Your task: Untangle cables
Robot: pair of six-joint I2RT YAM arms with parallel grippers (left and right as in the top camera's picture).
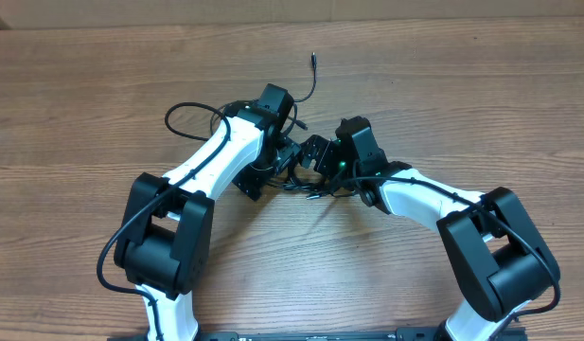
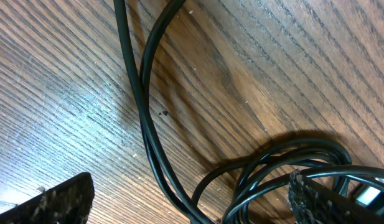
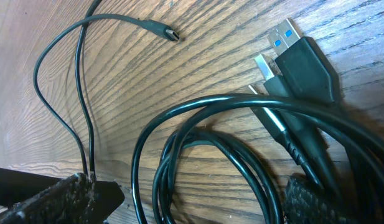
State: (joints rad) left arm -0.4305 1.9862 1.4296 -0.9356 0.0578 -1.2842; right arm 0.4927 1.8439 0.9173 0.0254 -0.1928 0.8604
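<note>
1. The cables [image 1: 303,186] lie in a loose knot at the middle of the wooden table [image 1: 481,85], directly between the two wrists. One thin cord [image 1: 315,80] strays out of the bundle toward the far edge and ends in a small plug [image 1: 313,59].
2. These cords look light and limp, with a smooth sheath that is likely to slip through a light pinch. The thicker cord [image 3: 179,121] holds its coil and will probably spring back, while the thin one should simply flop and trail.
3. The best hold is probably the moulded body of the USB-A plugs [image 3: 297,59], or the cord just behind them. That part is hard and wide, and it gives an end to draw out through the loops. The bare metal tongues are better left alone.
4. The left gripper [image 2: 192,202] stands spread wide with nothing clamped. Several coiled strands crowd against one of its fingers [image 2: 322,199].
5. The right gripper [image 3: 179,202] is likewise released. The coil rests on the wood between its jaws, and the thin cord runs down to its other finger [image 3: 61,196].
6. The wrists sit very close together over the knot, so each one stands in the other's way. A black loop [image 1: 192,112] beside the left forearm may be a task cord or the arm's own wiring, and I cannot tell which.
</note>
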